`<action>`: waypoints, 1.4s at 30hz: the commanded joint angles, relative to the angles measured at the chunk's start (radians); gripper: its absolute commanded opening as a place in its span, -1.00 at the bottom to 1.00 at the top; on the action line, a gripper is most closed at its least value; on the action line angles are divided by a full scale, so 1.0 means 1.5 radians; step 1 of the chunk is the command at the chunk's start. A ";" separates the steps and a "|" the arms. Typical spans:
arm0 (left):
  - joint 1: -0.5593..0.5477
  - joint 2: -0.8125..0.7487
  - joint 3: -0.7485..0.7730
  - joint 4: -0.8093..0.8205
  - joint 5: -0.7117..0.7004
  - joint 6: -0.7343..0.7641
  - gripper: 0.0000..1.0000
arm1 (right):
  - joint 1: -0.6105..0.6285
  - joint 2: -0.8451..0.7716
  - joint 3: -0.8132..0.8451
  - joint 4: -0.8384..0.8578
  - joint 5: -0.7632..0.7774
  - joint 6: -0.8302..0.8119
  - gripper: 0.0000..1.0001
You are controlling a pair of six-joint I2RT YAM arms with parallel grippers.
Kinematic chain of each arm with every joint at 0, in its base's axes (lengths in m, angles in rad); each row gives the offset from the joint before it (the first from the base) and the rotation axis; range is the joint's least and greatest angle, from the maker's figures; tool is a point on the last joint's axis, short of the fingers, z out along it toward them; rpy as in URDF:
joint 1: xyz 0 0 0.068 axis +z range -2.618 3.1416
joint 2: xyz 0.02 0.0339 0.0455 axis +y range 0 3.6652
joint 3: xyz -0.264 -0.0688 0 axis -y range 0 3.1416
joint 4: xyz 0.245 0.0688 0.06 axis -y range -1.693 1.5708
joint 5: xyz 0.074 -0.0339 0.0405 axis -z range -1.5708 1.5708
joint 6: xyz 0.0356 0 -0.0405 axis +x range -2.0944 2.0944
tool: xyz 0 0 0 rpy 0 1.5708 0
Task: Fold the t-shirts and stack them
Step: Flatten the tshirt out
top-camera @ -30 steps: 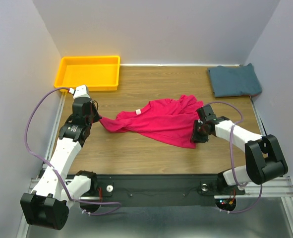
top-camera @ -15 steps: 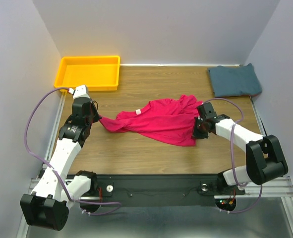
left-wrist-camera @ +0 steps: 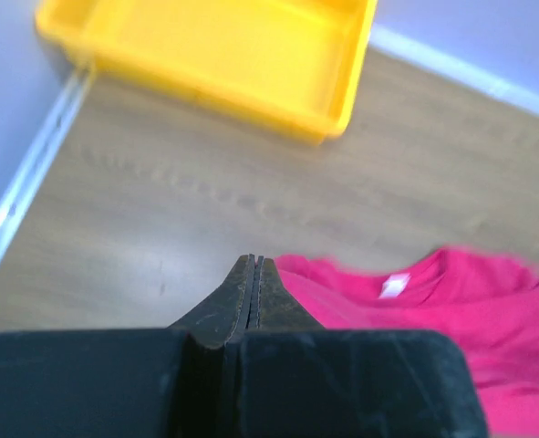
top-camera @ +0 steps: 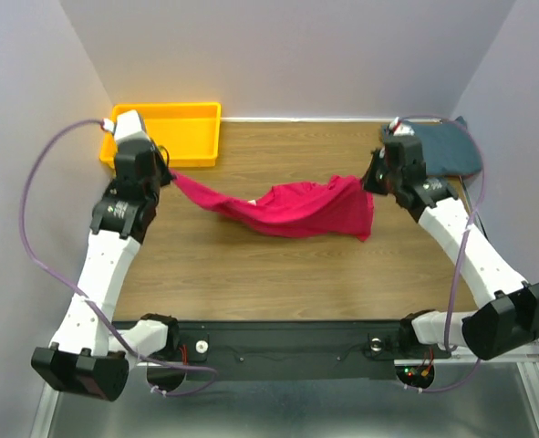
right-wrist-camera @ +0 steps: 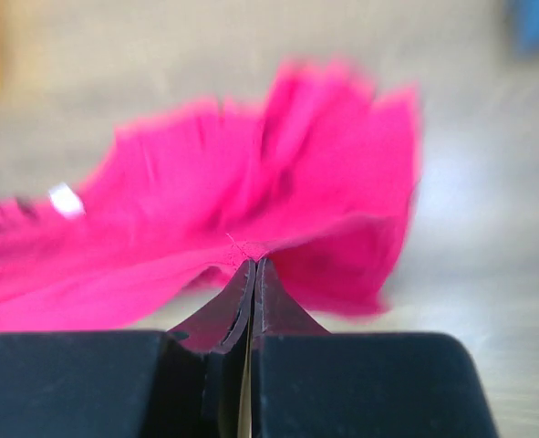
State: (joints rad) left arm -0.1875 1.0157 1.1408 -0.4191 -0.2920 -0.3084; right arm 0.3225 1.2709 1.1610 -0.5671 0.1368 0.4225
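Both your arms are reaching up and out from the bases. The left gripper (top-camera: 169, 172) is pinched tight on one end of the pink shirt (top-camera: 296, 208) and the right gripper (top-camera: 372, 181) is clamped on the other. The shirt's strung between them, sagging mid-span. A second ago it lay bunched on the table (top-camera: 251, 265) with only the right arm low. Just past the right gripper sits the teal shirt (top-camera: 438, 151).
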 commanded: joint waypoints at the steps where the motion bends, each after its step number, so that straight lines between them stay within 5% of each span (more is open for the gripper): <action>1: 0.007 0.058 0.206 0.039 -0.046 0.009 -1.00 | 0.004 0.030 0.186 0.013 0.111 -0.069 -0.99; 5: 0.010 0.119 0.377 0.038 -0.066 0.006 -1.00 | 0.003 0.071 0.393 0.014 0.192 -0.124 -0.99; 12: 0.011 0.121 0.568 0.065 -0.062 0.053 -1.00 | 0.003 0.076 0.553 0.016 0.218 -0.211 -0.99; 23: 0.011 -0.043 0.557 0.092 0.008 0.092 -1.00 | 0.003 -0.136 0.454 0.026 0.081 -0.265 -0.99; 31: 0.010 -0.046 0.600 0.038 0.040 0.104 -1.00 | 0.003 -0.207 0.424 0.024 0.065 -0.273 -0.99; 37: 0.011 -0.005 0.508 0.025 0.027 0.130 -1.00 | 0.003 -0.195 0.348 0.022 0.105 -0.276 -0.99; 42: 0.012 0.047 0.317 0.101 0.015 0.155 -1.00 | 0.002 -0.120 0.262 0.024 0.166 -0.274 -0.99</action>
State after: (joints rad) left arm -0.1745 0.9760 1.7653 -0.3405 -0.2443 -0.1322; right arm 0.3233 0.9909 1.6272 -0.5461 0.2756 0.0292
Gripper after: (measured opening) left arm 0.020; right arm 0.013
